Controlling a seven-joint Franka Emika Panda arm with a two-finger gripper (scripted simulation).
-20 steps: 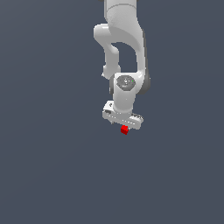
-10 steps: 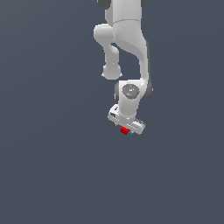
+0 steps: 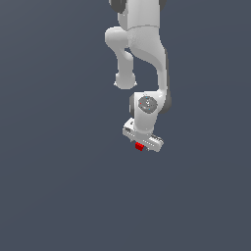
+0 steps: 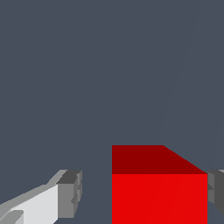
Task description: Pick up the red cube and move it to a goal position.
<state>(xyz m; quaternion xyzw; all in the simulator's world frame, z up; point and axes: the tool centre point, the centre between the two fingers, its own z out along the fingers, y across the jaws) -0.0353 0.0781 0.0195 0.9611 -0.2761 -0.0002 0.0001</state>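
The red cube (image 3: 139, 146) is a tiny bright block on the flat grey floor, partly covered by the white hand of my gripper (image 3: 142, 142), which reaches down from straight above it. In the wrist view the red cube (image 4: 159, 192) is between the two grey fingertips (image 4: 70, 193). It sits right against one fingertip, and a clear gap separates it from the other. The gripper (image 4: 142, 193) is open around the cube. From the exterior view I cannot tell whether the cube rests on the floor.
The white arm (image 3: 142, 54) rises to the top of the exterior view behind the hand. Plain grey floor (image 3: 59, 186) surrounds the cube on every side, with no other object in view.
The hand has come down over the cube, so less of the cube shows below it. The cube itself has stayed in place.
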